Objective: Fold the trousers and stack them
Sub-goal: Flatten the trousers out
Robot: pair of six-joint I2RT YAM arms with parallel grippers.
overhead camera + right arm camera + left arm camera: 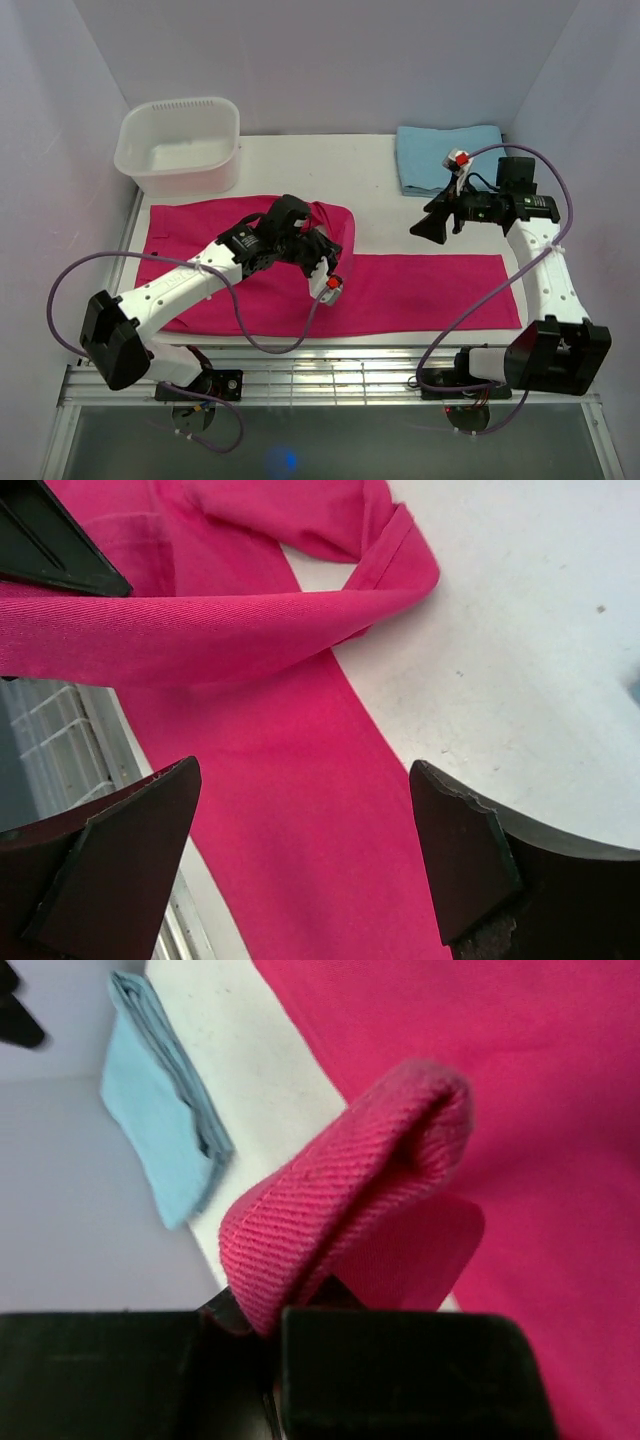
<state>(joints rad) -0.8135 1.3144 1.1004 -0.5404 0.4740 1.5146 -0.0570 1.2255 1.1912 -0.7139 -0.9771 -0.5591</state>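
Note:
The magenta-pink trousers (420, 290) lie spread across the white table (370, 170), one leg reaching toward the right. My left gripper (318, 252) sits over their middle, shut on a raised fold of the fabric. In the left wrist view a hemmed edge of the trousers (330, 1200) curls up out of the gripper (270, 1315), whose jaws are pressed together on it. My right gripper (425, 230) hovers to the right, open. In the right wrist view its gripper (300, 830) stands wide above the flat trousers (300, 760), holding nothing. The lifted fold (200, 630) stretches across ahead of it.
A white plastic basin (180, 145) stands at the back left. A folded light blue cloth (447, 158) lies at the back right, also visible as the blue cloth (160, 1130) in the left wrist view. A metal grid (330, 375) runs along the near edge. Walls enclose three sides.

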